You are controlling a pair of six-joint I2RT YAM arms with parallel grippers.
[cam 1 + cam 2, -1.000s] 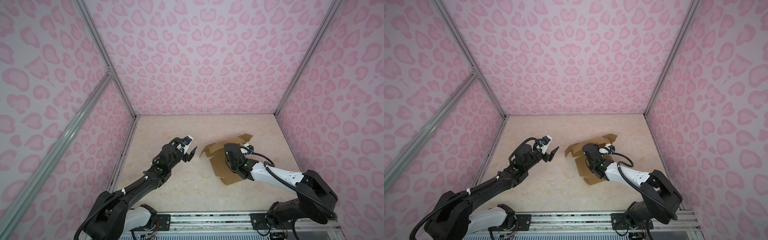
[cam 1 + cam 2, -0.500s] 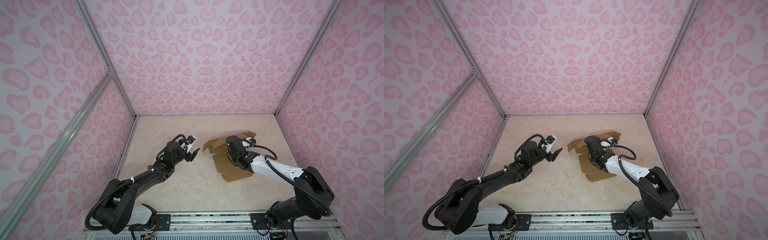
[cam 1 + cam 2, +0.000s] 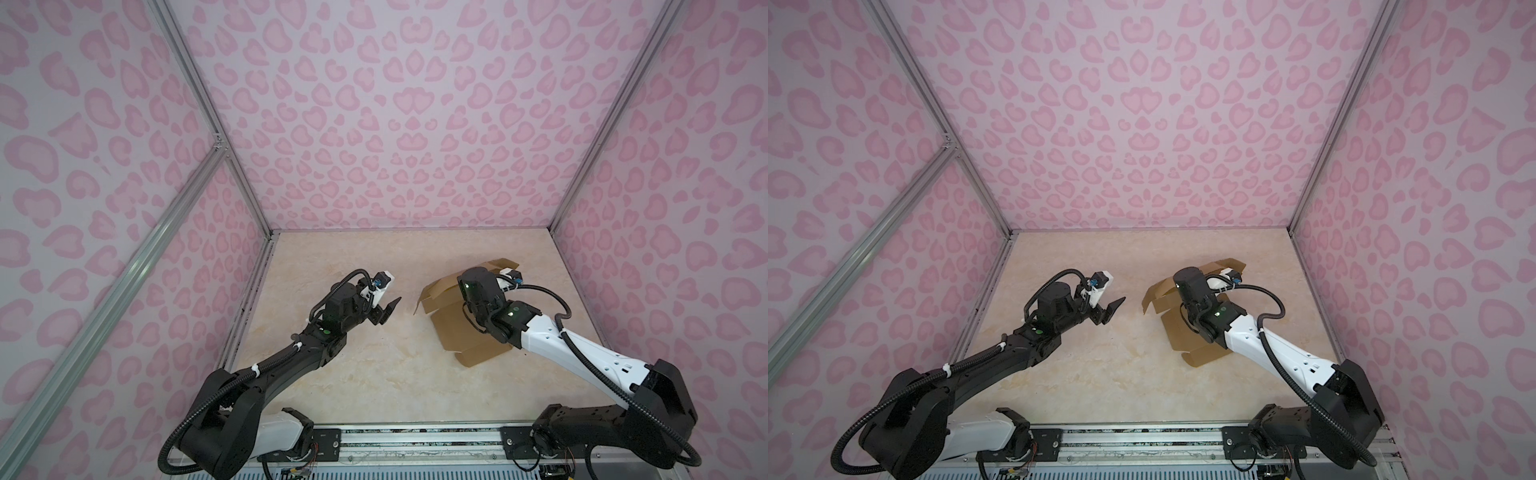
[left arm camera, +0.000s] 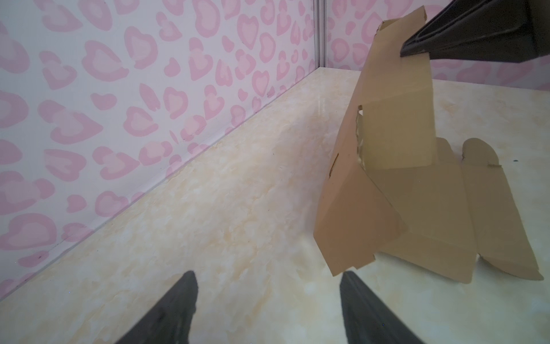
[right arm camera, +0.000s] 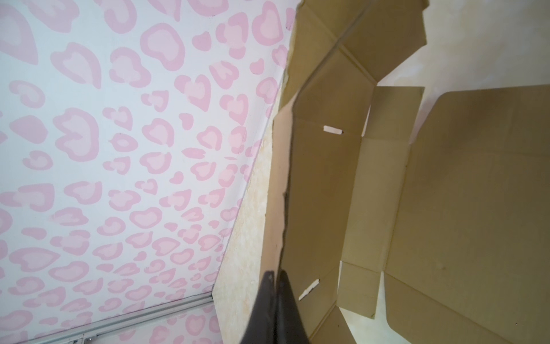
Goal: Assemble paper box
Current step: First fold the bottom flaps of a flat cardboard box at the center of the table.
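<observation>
The paper box (image 3: 446, 330) is a brown die-cut cardboard sheet, partly folded, lying right of the table's middle in both top views (image 3: 1177, 334). One long panel stands raised with side flaps bent. My right gripper (image 5: 276, 278) is shut on the upper edge of that raised panel (image 5: 324, 178). In both top views the right wrist hides its fingertips. One right finger (image 4: 422, 47) shows at the top of the standing panel (image 4: 395, 125). My left gripper (image 3: 388, 311) hovers open just left of the box (image 4: 416, 214), nothing between its fingers (image 4: 184, 297).
Pink heart-patterned walls (image 3: 395, 166) close the beige marble table (image 3: 374, 374) on three sides, with aluminium posts at the corners. A metal rail (image 3: 415, 436) carrying both arm bases runs along the front edge. The box sits well clear of the right wall.
My right gripper has moved toward the back wall with the panel in it, raising that panel and shifting the box slightly. My left gripper has eased a little toward the box, still open.
</observation>
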